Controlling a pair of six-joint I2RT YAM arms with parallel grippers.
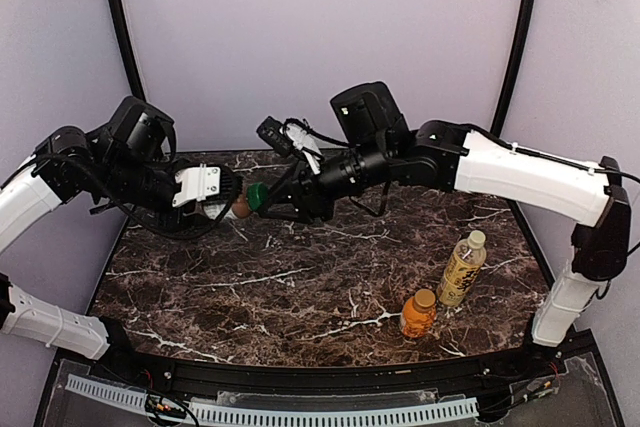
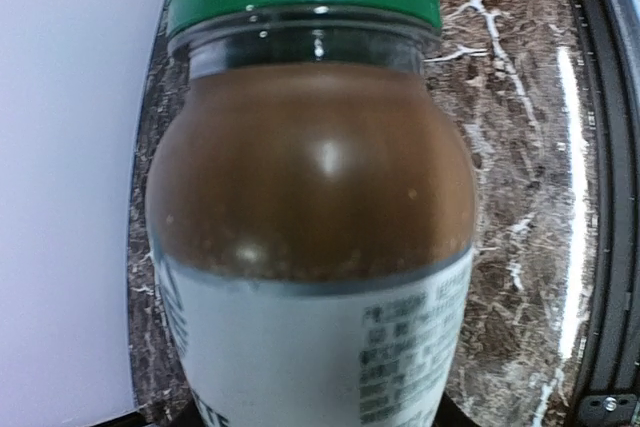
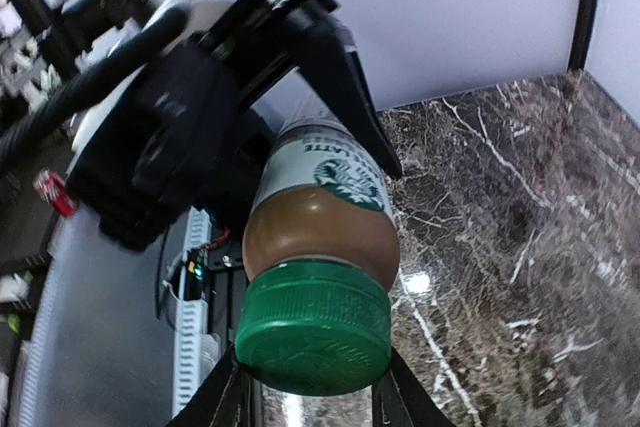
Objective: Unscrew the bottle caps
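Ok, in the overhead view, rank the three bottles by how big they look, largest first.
1. yellow-labelled bottle, tallest.
2. orange bottle, clearly shorter.
Unranked: brown bottle, mostly hidden inside the left gripper, so its size is unsure.

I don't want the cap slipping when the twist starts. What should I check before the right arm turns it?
1. The left gripper is shut on the brown bottle: ok.
2. The green cap is seated on the bottle: ok.
3. The cap sits between the jaws of the right gripper: ok.
4. The jaws are pressed tight on the cap: cannot tell.
5. The orange bottle and yellow-labelled bottle stand clear of both arms: ok.
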